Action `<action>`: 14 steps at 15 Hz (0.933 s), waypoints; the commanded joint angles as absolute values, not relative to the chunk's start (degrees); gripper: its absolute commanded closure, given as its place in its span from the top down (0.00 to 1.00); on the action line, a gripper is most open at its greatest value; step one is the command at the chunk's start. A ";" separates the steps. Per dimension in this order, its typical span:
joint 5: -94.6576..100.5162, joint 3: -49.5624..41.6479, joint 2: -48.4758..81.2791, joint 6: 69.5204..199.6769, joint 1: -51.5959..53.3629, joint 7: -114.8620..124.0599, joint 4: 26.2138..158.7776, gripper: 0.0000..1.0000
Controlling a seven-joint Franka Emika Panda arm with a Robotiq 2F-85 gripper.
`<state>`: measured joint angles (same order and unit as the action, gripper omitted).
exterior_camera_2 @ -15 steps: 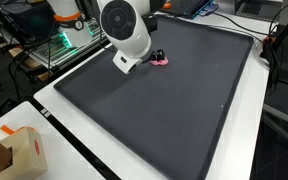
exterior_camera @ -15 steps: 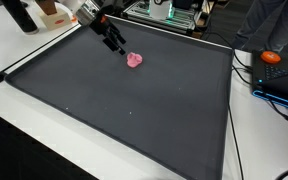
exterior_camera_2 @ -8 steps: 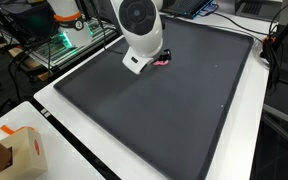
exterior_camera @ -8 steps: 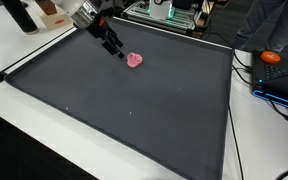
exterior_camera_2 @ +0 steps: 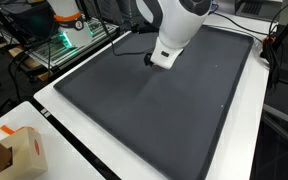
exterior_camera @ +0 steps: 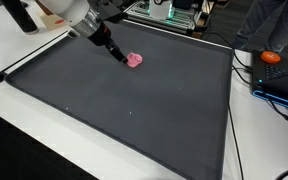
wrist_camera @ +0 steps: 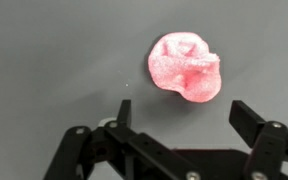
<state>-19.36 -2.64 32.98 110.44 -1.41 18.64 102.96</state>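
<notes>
A small pink crumpled lump point(exterior_camera: 135, 60) lies on the dark grey mat point(exterior_camera: 134, 110) near its far edge. In the wrist view the pink lump point(wrist_camera: 187, 67) fills the upper middle. My gripper point(wrist_camera: 184, 113) is open and empty, its two black fingers spread just short of the lump, not touching it. In an exterior view the gripper point(exterior_camera: 117, 54) sits just beside the lump, low over the mat. In the other exterior view the white arm point(exterior_camera_2: 174, 30) hides the lump and the fingers.
The mat point(exterior_camera_2: 154, 110) covers most of a white table. A cardboard box point(exterior_camera_2: 19, 150) stands at one table corner. An orange object point(exterior_camera: 272, 57) and cables lie beyond the mat's edge. Electronics racks point(exterior_camera: 169, 12) stand behind the far edge.
The arm has swung and tilted over the mat, and in one exterior view it now covers the pink lump. The lump has not moved. The gripper stays open.
</notes>
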 commanded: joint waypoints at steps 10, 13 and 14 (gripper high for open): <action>-3.97 2.29 40.35 104.86 3.13 -1.74 89.98 1.00; -0.81 3.49 40.20 102.51 4.31 -6.83 89.42 1.00; 0.45 3.83 40.19 101.93 4.81 -8.37 89.30 1.00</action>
